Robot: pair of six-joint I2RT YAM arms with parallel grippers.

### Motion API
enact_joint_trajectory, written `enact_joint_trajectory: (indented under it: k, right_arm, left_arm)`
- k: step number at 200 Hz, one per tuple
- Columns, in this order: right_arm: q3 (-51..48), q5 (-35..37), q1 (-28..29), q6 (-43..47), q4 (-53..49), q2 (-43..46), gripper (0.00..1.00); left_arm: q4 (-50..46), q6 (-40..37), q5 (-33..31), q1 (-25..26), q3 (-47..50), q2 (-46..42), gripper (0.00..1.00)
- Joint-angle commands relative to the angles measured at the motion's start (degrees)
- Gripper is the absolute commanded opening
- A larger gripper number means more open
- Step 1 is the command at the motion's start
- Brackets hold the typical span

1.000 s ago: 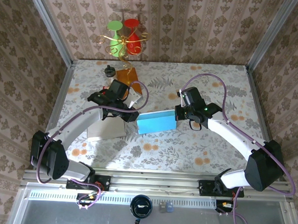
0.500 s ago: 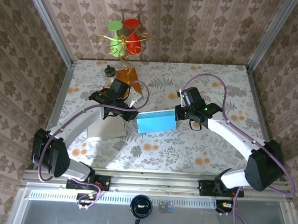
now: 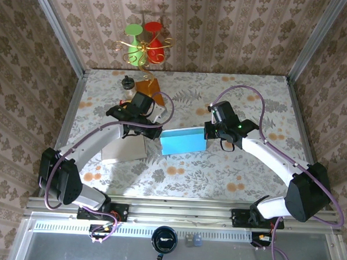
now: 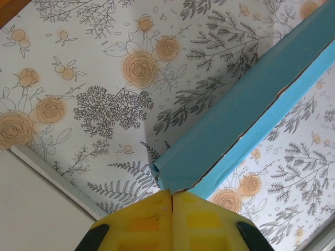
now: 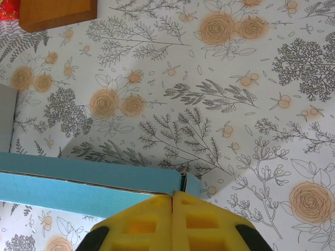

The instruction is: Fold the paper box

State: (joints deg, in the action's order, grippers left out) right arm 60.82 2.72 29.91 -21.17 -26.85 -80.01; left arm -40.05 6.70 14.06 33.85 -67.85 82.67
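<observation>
Left gripper (image 4: 171,194), yellow pads (image 4: 141,224) pressed together, pinches the left corner of the blue paper box (image 3: 183,142), which lies mid-table on the floral tabletop (image 3: 251,93) between the 2 arms. At the box's right end, the right gripper (image 5: 172,197) is likewise clamped on its edge.

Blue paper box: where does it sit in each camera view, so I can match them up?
Top external: blue paper box near the centre of the picture.
Left wrist: runs diagonally from top right down to bottom centre.
Right wrist: lower left, a nearly level band.
Shared landmark: grey sheet, beside the box's left end.
</observation>
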Motion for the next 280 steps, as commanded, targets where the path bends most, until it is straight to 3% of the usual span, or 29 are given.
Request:
enact_joint_trajectory:
  k: [1, 77, 215, 280]
  right_arm:
    - [0.0, -0.8, 1.3, -2.0, -0.7, -0.1, 0.0]
    - [-0.2, -0.7, 2.2, -3.4, 0.0, -0.5, 0.0]
    - [-3.1, -0.1, 2.3, -3.6, 2.6, 2.0, 0.0]
    - [-6.2, 0.0, 2.4, -3.5, 7.0, 4.5, 0.0]
  left_arm:
    - [3.0, 6.9, 0.3, 1.2, 0.4, 0.1, 0.0]
    - [8.0, 12.7, -0.6, 1.2, 3.0, -0.7, 0.0]
    - [6.9, 16.6, 1.2, 0.0, 0.8, 0.0, 0.0]
    - [17.3, 14.6, -0.1, 0.7, 8.0, -3.4, 0.0]
